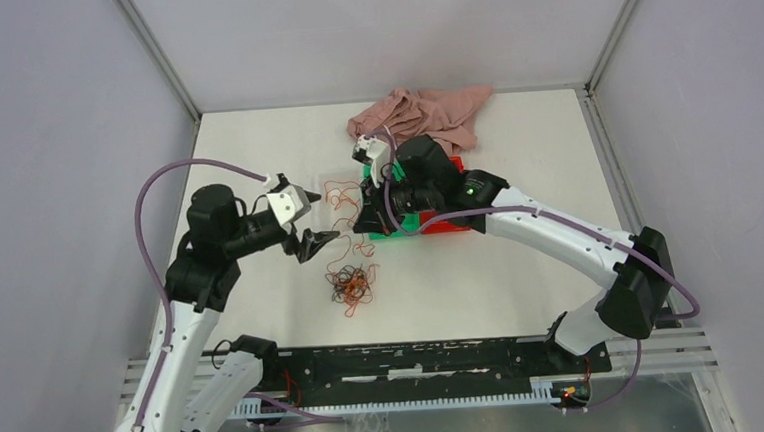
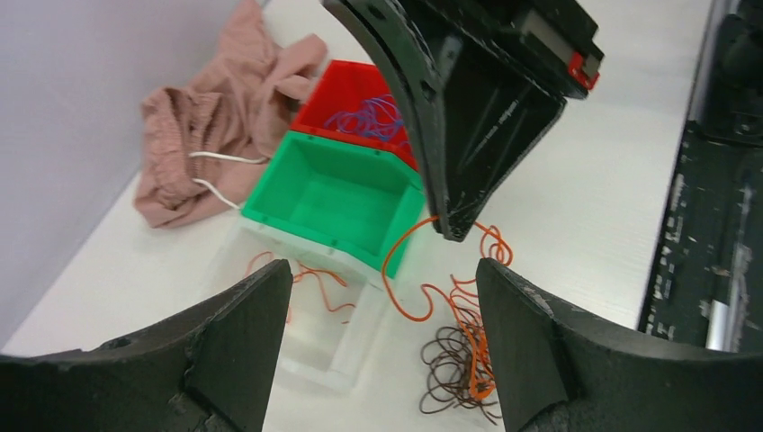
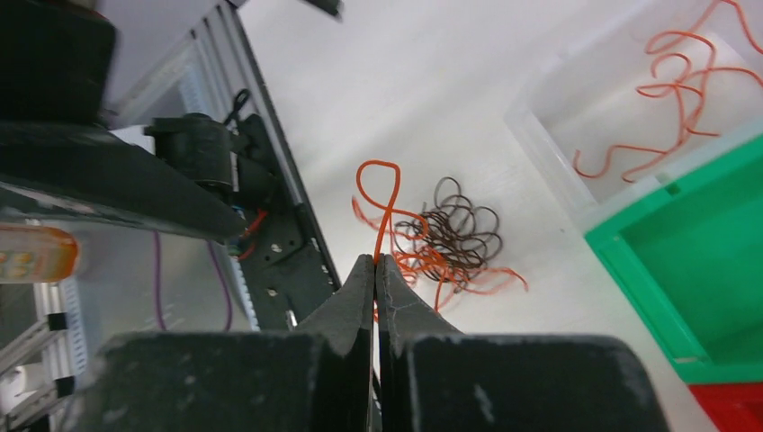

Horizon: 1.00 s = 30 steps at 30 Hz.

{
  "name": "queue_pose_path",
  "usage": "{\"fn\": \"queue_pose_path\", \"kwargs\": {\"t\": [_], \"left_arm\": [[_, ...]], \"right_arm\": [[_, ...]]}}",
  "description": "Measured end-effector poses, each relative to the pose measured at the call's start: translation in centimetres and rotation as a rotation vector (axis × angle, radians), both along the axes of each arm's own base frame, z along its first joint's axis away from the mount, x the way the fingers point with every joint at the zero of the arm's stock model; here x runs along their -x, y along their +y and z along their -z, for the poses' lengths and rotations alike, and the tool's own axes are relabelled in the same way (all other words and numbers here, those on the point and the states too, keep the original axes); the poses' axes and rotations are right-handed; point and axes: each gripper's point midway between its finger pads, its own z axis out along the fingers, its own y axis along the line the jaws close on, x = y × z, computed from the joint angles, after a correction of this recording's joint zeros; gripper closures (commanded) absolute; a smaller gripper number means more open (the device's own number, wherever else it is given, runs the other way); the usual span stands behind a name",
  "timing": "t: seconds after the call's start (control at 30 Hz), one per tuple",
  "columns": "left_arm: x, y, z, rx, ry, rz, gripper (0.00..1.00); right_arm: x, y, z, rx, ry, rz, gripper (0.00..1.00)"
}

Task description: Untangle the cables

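Observation:
The cables [image 1: 350, 283] lie as a small tangle of dark brown and orange loops in front of the bins, also seen in the left wrist view [image 2: 459, 360] and the right wrist view [image 3: 454, 238]. My right gripper [image 3: 375, 258] is shut on one orange cable [image 3: 378, 193] that runs from its tips down into the tangle. In the top view this gripper [image 1: 366, 224] hangs above the table just behind the tangle. My left gripper [image 2: 385, 270] is open and holds nothing, to the left of the tangle [image 1: 323, 220]. More orange cables [image 3: 684, 81] lie in a clear tray, and blue-purple ones [image 2: 373, 117] in a red bin.
A green bin [image 2: 333, 193] stands between the red bin [image 2: 346, 76] and the clear tray [image 2: 355, 310]. A pink cloth [image 1: 422, 113] is heaped at the back of the table. A black rail [image 1: 417, 359] runs along the near edge.

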Motion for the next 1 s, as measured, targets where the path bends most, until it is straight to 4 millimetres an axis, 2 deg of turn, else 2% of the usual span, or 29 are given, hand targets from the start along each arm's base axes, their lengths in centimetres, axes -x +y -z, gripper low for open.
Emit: {"fn": "queue_pose_path", "kwargs": {"t": [0.23,0.4,0.57,0.63,0.7,0.8,0.93,1.0], "left_arm": [[1.3,-0.7,3.5,-0.023,0.084,0.08,0.24],[1.6,-0.7,4.4,-0.042,0.083,0.102,0.33],[1.7,-0.9,4.3,-0.041,0.07,0.12,0.5],[1.9,-1.1,4.2,-0.035,0.07,0.134,0.62],[2.0,-1.2,4.1,-0.03,0.068,0.142,0.81],[2.2,-1.2,3.9,-0.027,0.064,0.148,0.95],[2.5,-1.2,3.4,-0.02,0.048,0.156,0.97],[2.6,-1.3,2.5,-0.012,0.033,0.159,0.97]], "right_arm": [[1.4,1.7,-2.7,-0.134,0.078,-0.053,1.0],[2.1,2.2,-4.7,-0.211,0.101,-0.08,1.0],[2.9,2.7,-7.3,-0.308,0.109,-0.117,1.0],[3.1,2.9,-7.9,-0.335,0.111,-0.13,0.99],[3.3,3.1,-8.4,-0.354,0.118,-0.137,0.98],[3.5,3.2,-8.8,-0.375,0.129,-0.15,0.96],[3.8,3.3,-8.6,-0.387,0.152,-0.157,0.82],[3.8,3.3,-8.3,-0.389,0.165,-0.155,0.66]]}}
